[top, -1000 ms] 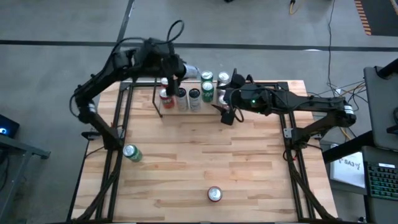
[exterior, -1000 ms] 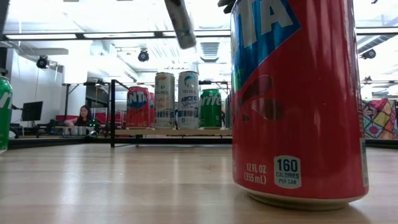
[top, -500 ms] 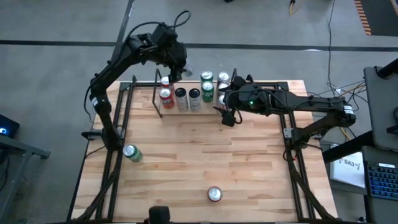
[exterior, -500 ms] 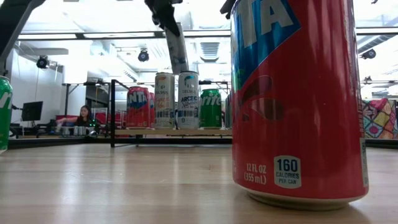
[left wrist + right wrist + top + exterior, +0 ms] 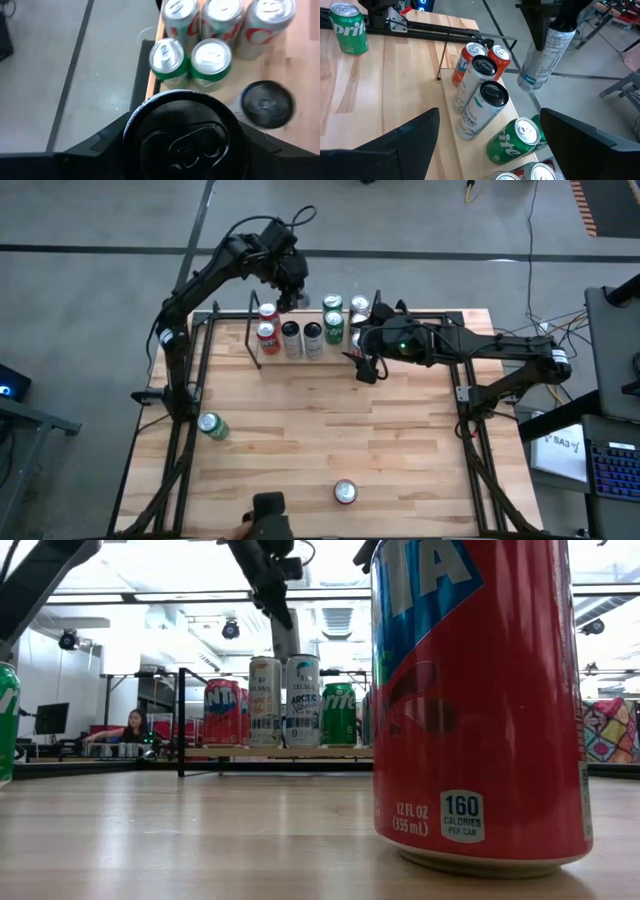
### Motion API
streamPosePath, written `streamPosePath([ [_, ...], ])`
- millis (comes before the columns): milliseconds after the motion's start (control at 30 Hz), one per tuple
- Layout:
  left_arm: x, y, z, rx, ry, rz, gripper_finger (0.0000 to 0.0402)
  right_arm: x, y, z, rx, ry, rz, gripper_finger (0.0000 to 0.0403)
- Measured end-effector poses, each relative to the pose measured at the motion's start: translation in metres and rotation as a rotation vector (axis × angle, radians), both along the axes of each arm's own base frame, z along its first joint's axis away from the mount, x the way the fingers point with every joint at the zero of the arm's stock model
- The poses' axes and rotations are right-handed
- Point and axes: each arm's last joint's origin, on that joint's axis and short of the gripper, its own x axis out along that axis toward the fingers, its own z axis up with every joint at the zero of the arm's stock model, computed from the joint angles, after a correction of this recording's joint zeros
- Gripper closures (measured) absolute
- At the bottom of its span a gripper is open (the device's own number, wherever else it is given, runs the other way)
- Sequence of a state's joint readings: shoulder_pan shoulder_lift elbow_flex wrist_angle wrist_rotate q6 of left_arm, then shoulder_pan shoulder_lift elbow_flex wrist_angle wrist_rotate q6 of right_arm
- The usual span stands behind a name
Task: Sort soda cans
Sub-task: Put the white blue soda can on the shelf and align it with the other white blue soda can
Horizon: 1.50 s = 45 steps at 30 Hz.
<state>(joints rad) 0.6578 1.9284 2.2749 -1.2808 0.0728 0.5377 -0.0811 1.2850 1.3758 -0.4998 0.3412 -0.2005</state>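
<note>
Soda cans (image 5: 312, 332) stand in a cluster on their bases along the table's far edge: red, black-topped white, green and silver ones (image 5: 479, 95). A lone green can (image 5: 211, 425) stands at the left. A red can (image 5: 345, 492) stands near the front edge and fills the low view (image 5: 480, 700). My left gripper (image 5: 290, 286) hangs over the far edge, shut on a tall white can with a black top (image 5: 543, 50). My right gripper (image 5: 364, 366) hovers open just right of the cluster with nothing between its fingers. My left gripper pinches the white can's upper side walls (image 5: 134, 131) between its two fingers (image 5: 102, 147), just below the black top (image 5: 185, 135). The fingers come from above, pointing steeply down. The can hangs below them, slightly tilted and clear of the table (image 5: 535, 70).
A thin black frame (image 5: 250, 340) stands at the left end of the can cluster. Black rails run along the table's left (image 5: 190, 390) and right (image 5: 465, 395) sides. Bare wood (image 5: 330, 420) lies mid-table. A person (image 5: 130, 727) sits far off in the room.
My left gripper has carried the white can toward the table's far edge and a little to the right, sinking somewhat. The can, strongly tilted before, now hangs closer to upright. My right arm has kept still.
</note>
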Motion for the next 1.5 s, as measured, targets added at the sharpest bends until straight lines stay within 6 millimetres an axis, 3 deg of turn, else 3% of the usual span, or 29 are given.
streamPosePath([
  [600, 0.018, 0.022, -0.034, -0.109, 0.027, -0.001, 0.0160, 0.000, 0.000, -0.003, 0.002, 0.024, 0.000, 0.0074],
  [1100, 0.032, 0.034, -0.060, -0.292, -0.009, 0.264, 0.0160, 0.000, 0.000, -0.003, 0.002, 0.026, 0.000, 0.0074],
  [1500, 0.035, 0.038, -0.060, -0.320, -0.076, 0.470, 0.0160, -0.003, 0.000, -0.007, 0.006, 0.080, 0.001, 0.0074],
])
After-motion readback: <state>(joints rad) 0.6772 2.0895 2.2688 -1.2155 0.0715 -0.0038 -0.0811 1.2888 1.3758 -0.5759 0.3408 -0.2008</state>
